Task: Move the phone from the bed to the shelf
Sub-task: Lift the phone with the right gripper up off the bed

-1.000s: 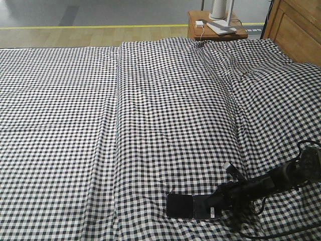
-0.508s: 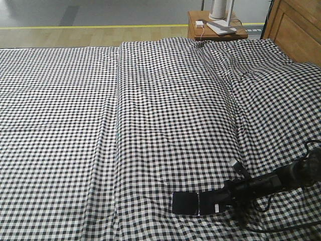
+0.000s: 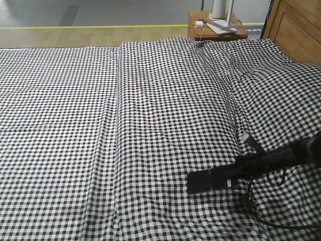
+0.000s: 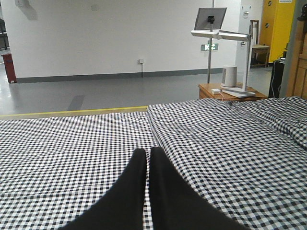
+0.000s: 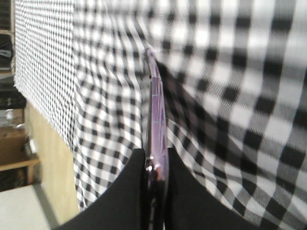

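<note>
The phone point(image 3: 204, 181) is a flat black slab held just above the checked bed point(image 3: 150, 100) near its front right. My right gripper point(image 3: 229, 175) is shut on the phone's right end, and its black arm reaches in from the right edge. In the right wrist view the phone point(image 5: 156, 105) shows edge-on, pinkish purple, pinched between the two black fingers of the right gripper point(image 5: 156, 160). My left gripper point(image 4: 145, 151) hovers over the bed point(image 4: 216, 139), shut with nothing between its fingers. The shelf is out of view.
A small reddish-brown nightstand point(image 3: 216, 29) with a white appliance and cable stands beyond the bed's far right corner. The wooden headboard point(image 3: 296, 27) rises at the right. Pillow bulges point(image 3: 281, 95) lie under the cloth there. Grey floor with a yellow line point(image 4: 72, 113) lies behind.
My right gripper has lifted the phone off the cloth and carried it up and to the right. The phone still shows its broad black face. The bed cloth is unchanged.
</note>
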Controlling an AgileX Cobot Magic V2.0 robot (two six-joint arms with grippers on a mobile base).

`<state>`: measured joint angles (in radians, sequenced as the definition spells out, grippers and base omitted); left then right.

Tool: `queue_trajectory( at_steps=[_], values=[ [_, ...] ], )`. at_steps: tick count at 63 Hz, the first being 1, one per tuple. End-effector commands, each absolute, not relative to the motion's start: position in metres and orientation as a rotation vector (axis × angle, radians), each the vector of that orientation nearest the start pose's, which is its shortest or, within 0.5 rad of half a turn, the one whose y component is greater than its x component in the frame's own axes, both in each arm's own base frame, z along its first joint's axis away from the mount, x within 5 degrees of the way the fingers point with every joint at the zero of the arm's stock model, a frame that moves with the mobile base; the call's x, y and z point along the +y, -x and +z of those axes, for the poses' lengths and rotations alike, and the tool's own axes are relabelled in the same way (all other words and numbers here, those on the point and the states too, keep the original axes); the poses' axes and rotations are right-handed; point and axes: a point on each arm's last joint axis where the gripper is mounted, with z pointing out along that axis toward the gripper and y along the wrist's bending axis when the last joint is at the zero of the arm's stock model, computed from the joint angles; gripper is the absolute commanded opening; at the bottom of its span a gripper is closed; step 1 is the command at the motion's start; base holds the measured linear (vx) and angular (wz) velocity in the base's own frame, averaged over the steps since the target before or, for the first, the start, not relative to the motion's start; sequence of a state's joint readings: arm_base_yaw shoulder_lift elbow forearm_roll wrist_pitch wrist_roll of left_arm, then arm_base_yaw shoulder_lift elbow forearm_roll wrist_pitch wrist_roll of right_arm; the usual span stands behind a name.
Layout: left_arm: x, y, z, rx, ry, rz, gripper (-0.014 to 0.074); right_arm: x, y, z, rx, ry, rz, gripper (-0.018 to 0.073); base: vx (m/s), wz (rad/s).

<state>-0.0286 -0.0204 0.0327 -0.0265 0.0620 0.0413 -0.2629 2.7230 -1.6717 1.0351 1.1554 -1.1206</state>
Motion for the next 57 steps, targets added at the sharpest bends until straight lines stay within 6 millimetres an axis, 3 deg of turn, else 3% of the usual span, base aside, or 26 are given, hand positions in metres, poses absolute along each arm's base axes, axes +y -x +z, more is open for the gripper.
queue_trajectory(
  at_steps=[1, 12, 57],
  values=[
    [-0.002, -0.054, 0.213, 1.457, -0.021, -0.031, 0.0001, -0.037, -0.44, 0.025, 2.56, 0.289, 1.424, -0.0003, 0.0, 0.0],
    [-0.002, -0.054, 0.213, 1.457, -0.021, -0.031, 0.0001, -0.026, -0.436, 0.074, 2.517, 0.407, 1.359, -0.0003, 0.0, 0.0],
    [-0.002, -0.054, 0.213, 1.457, -0.021, -0.031, 0.0001, 0.003, -0.323, 0.239, 2.293, 0.637, 1.16, -0.0003, 0.0, 0.0]
  ],
)
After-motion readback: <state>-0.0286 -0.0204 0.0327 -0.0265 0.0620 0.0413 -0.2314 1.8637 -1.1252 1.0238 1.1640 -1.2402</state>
